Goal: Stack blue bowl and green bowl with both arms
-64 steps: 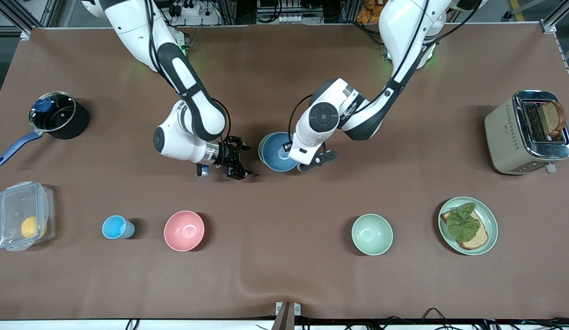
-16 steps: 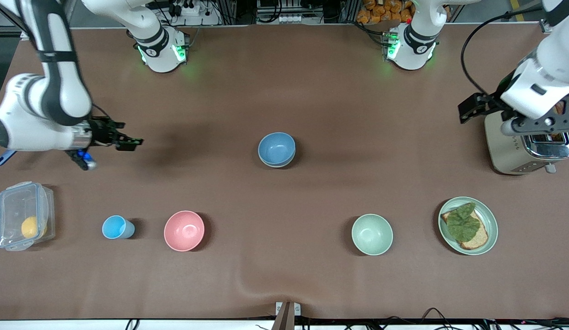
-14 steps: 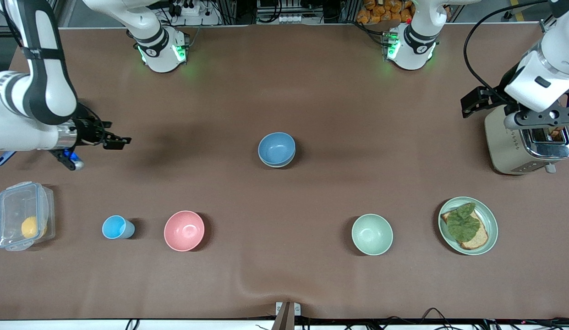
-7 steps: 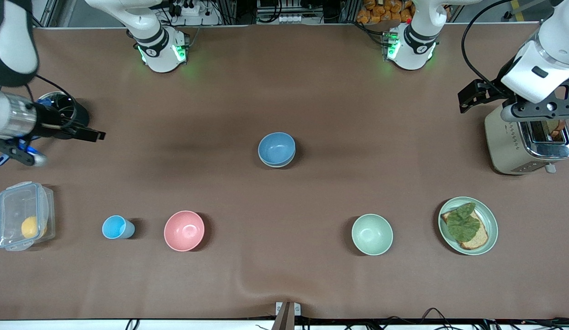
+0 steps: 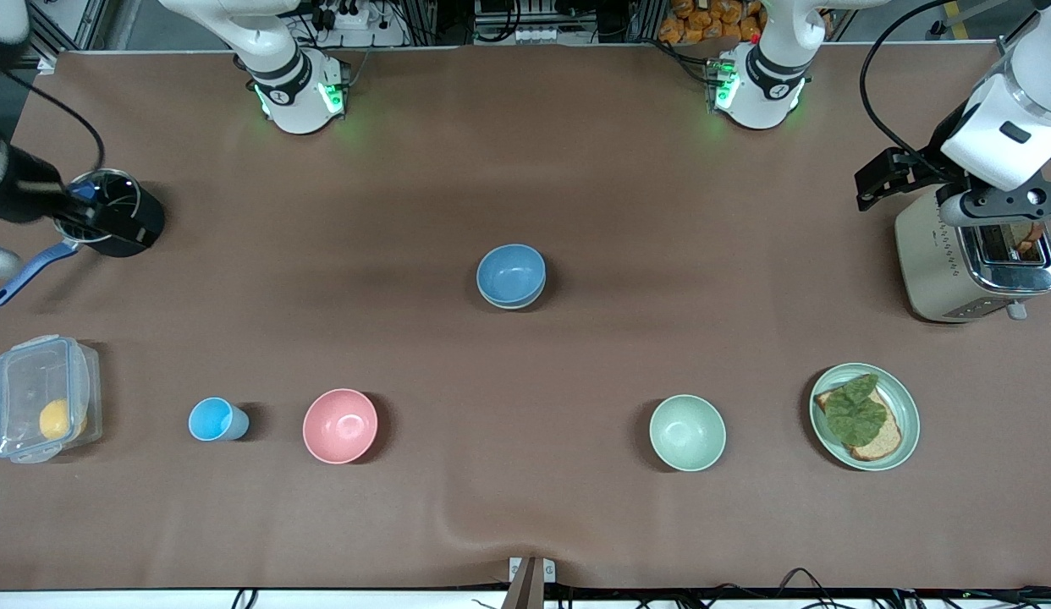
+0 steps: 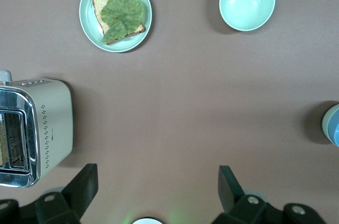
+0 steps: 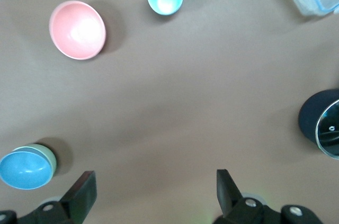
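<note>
Blue bowl (image 7: 22,170) nested in green bowl (image 7: 48,155); right hand (image 7: 153,195) open.

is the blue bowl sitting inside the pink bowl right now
No, the blue bowl sits nested in a green bowl mid-table, while the pink bowl stands apart, empty.

Table: a wide table (image 5: 576,169) under a brown cloth.
Cloth: smooth at the edge nearest the front camera.
Edges: metal frame rails (image 5: 1029,51) and cables along the arms' bases.
Light: even, soft shadows.
</note>
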